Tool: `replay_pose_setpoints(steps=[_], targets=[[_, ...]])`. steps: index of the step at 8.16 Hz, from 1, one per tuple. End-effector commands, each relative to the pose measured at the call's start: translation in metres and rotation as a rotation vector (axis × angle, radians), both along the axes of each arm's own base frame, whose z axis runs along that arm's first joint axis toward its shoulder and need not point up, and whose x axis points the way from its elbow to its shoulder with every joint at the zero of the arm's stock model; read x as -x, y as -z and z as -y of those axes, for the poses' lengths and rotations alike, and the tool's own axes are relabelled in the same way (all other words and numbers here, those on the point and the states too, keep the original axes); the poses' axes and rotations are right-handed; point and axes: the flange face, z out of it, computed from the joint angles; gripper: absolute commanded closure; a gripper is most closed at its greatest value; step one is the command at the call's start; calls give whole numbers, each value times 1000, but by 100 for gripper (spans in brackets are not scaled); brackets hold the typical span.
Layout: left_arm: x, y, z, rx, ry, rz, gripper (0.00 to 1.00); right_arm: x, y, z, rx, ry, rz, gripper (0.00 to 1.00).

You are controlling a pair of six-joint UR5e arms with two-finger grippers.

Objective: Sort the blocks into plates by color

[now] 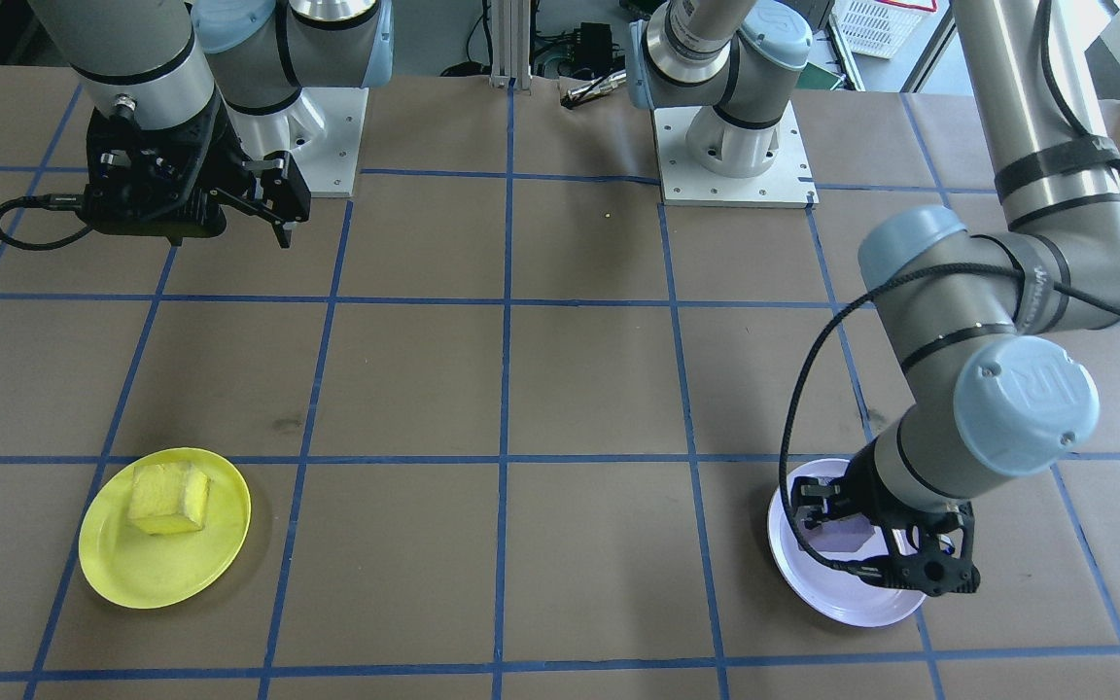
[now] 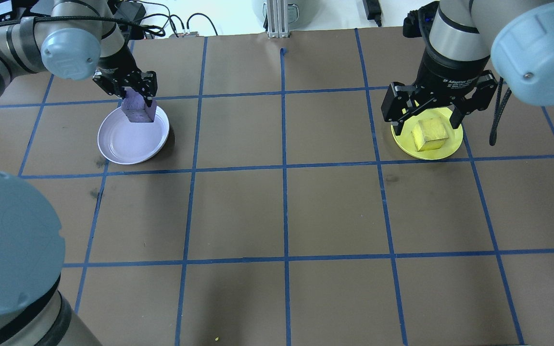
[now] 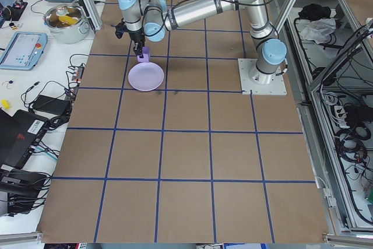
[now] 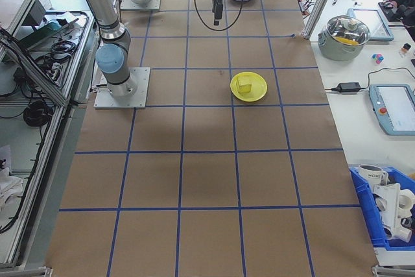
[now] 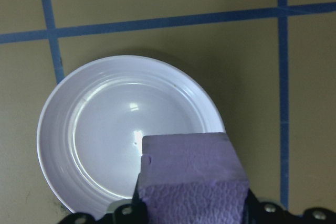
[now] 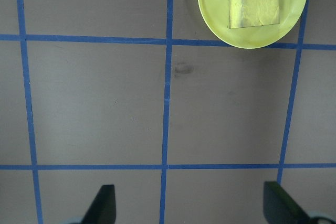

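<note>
yellow block lies in the yellow plate, free of any grip. that half of the sort reads as done.

my right pincer hangs well above the table with jaws spread wide and nothing between them; the right wrist view shows bare paper between the fingertips and the yellow plate up in the corner.

my left pincer is clamped on the purple block, over the far edge of the lavender plate. in the left wrist view the block sits over the near rim, with the plate's well open beyond it. the block hangs well above the plate.

left to do, by my reading: bring the purple block in over the well, set it down, let go. judged near the end.

risk: released here it may land on the rim and tip out.
</note>
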Motion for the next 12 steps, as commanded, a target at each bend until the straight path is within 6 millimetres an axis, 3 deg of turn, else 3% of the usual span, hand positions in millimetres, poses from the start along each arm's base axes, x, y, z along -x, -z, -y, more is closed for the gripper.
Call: replay_pose_setpoints(steps=[1, 4, 6, 7, 8, 9, 10, 12], targets=[[-61, 32, 22, -30, -35, -9, 87, 0, 0, 0, -1, 3, 0, 0], [-68, 43, 21, -48, -58, -17, 85, -1, -2, -1, 7, -12, 6, 0], [-65, 42, 21, -44, -54, -16, 16, -1, -1, 0, 7, -12, 9, 0], [-64, 42, 21, -44, -54, -14, 5, -1, -1, 1, 7, -12, 6, 0], [-64, 38, 20, -41, -57, -13, 0, -1, -1, 1, 7, -12, 6, 0], [-57, 20, 16, -29, -49, -9, 0, -1, 0, 1, 3, -14, 6, 0], [-59, -20, 2, -37, -55, -9, 0, -1, 0, 1, 3, -14, 6, 0], [-48, -61, -16, -24, -55, -3, 0, -1, 0, 0, 3, -18, 6, 0]])
